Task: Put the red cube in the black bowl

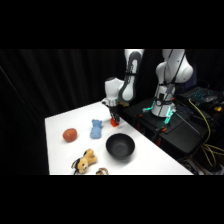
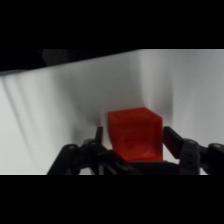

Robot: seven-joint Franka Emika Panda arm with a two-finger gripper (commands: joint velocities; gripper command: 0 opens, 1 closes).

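The red cube sits between my gripper's two black fingers, filling the gap, its top face and front face showing. In the side view my gripper stands low over the table's far right edge, with the red cube at its tip, just at the white surface. The black bowl rests upright on the table nearer the camera, a short way in front of the gripper, and nothing shows inside it.
A reddish-orange ball lies at the left. A small blue toy lies left of the gripper. A tan plush toy sits at the front edge. A black stand with cables is right of the table.
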